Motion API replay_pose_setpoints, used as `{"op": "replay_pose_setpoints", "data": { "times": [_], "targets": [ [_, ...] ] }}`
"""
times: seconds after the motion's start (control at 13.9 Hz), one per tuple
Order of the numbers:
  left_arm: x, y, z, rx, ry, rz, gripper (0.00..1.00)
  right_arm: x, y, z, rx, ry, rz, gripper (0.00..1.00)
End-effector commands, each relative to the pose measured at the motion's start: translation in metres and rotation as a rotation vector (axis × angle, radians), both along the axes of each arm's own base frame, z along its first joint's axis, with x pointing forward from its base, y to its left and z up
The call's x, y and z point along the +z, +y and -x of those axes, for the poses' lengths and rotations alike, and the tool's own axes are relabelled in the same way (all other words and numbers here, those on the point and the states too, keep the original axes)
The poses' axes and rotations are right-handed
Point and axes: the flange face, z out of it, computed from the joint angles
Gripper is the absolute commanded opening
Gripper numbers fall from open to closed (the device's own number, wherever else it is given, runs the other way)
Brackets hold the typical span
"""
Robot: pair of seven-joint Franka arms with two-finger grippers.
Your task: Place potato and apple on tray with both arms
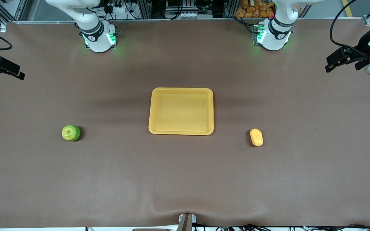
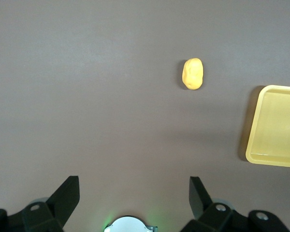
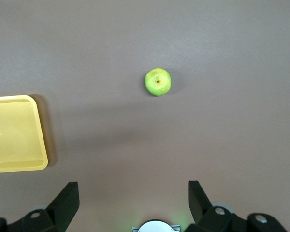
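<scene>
The yellow-orange tray (image 1: pixel 181 90) lies in the middle of the brown table. The green apple (image 1: pixel 71 132) sits toward the right arm's end, slightly nearer the front camera than the tray. The oblong yellow potato (image 1: pixel 256 137) sits toward the left arm's end, also slightly nearer. My left gripper (image 1: pixel 332 64) hangs high over the table's left-arm end, open and empty; its wrist view shows the potato (image 2: pixel 193 73) and a tray corner (image 2: pixel 253 145) well apart from the left gripper (image 2: pixel 134 186). My right gripper (image 1: pixel 14 73) hangs over the right-arm end, open and empty (image 3: pixel 134 191); the apple (image 3: pixel 157 81) and tray rim (image 3: pixel 42 140) show there.
The right arm's base (image 1: pixel 99 37) and the left arm's base (image 1: pixel 273 35), lit green, stand at the table's back edge. A camera mount (image 1: pixel 186 221) sits at the front edge. A pile of orange items (image 1: pixel 252 8) lies off the table past the back edge.
</scene>
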Motion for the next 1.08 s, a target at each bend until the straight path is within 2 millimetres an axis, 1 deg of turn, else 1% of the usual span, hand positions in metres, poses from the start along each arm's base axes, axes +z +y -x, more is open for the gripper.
{"op": "replay_pose_setpoints", "data": {
  "times": [0.0,0.14,0.29,1.0],
  "targets": [
    [0.0041,0.0012,0.0022,-0.021,0.013,0.018,1.0,0.0036,-0.0017,0.0003,-0.002,-0.004,0.006,1.0],
    [0.0039,0.0037,0.0025,-0.015,0.021,0.018,1.0,0.0036,-0.0017,0.0003,-0.003,-0.004,0.006,1.0],
    [0.0108,0.006,0.0015,-0.001,0.006,0.021,1.0,0.0036,-0.0017,0.0003,-0.002,-0.004,0.006,1.0],
    [0.0027,0.0029,0.0018,-0.012,0.032,0.025,1.0,0.0027,-0.0015,0.0,-0.003,-0.001,0.004,1.0]
  ]
}}
